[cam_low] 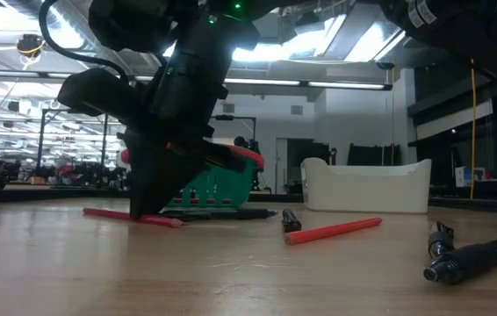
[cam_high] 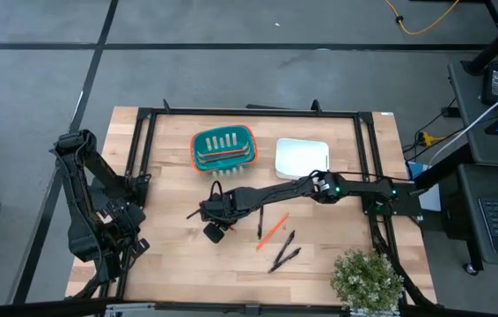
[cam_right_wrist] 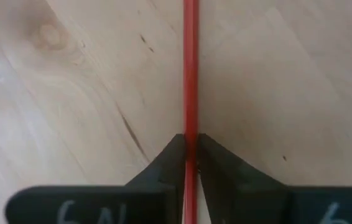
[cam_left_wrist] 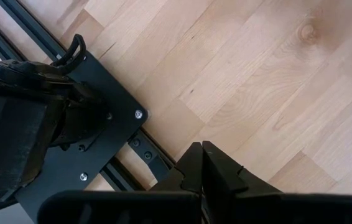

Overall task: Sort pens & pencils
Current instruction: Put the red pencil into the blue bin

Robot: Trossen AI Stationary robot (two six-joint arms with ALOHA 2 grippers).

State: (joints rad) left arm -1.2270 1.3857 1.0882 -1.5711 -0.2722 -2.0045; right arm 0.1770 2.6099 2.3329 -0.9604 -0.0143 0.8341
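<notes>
Now my right tool (cam_right_wrist: 190,163) is down on the desk (cam_high: 170,255) near its middle, its two dark fingers clenched on a thin red pencil (cam_right_wrist: 190,68) that runs straight out between them along the wood. In the low view the pencil (cam_low: 134,216) lies flat under the tool, one end poking out to the side.

To do this step well, I judge I should keep the grip centred on the stick and lift straight up before turning, so it does not pivot or slip.

The teal basket (cam_high: 223,149), already holding red sticks, sits close by toward the far edge, with a white bin (cam_high: 301,157) beside it. Another pencil (cam_high: 271,232) and several black pens (cam_high: 285,254) lie toward the near edge, apart from my grip. A potted plant (cam_high: 368,280) stands at the near right corner.

My left tool (cam_left_wrist: 202,180) is shut on nothing, parked at the left edge over the black frame (cam_left_wrist: 111,134).
</notes>
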